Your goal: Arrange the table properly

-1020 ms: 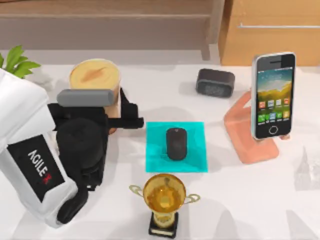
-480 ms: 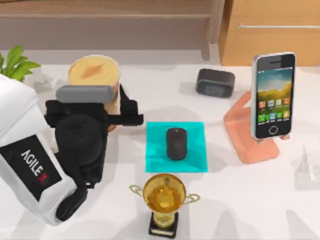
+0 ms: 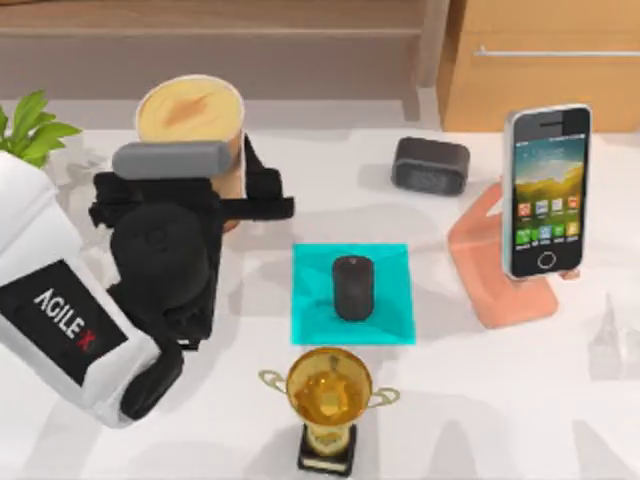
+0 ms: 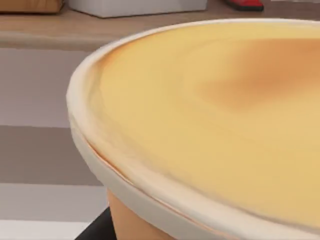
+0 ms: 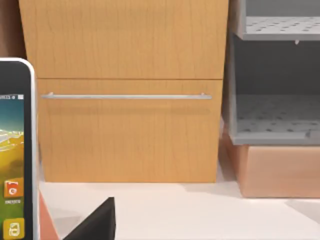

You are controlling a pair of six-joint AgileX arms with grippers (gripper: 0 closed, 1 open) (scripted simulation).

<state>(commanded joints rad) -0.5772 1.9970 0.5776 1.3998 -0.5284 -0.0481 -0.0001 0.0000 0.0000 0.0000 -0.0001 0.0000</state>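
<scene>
The white table spans the top view. My left gripper is at the back left, shut on a tan cup with a cream, brown-swirled top, which it holds up above the table. In the left wrist view the cup's rim and top are very close. A dark part of my right gripper shows above the table, beside the phone and facing the wooden cabinet.
A black mouse lies on a cyan mat at the centre. A gold trophy stands in front of it. A dark speaker, a phone on a salmon stand, a plant and a cabinet ring the back.
My left gripper has risen with the cup in it, and the cup now looks larger and farther toward the back. Nothing else has moved.
</scene>
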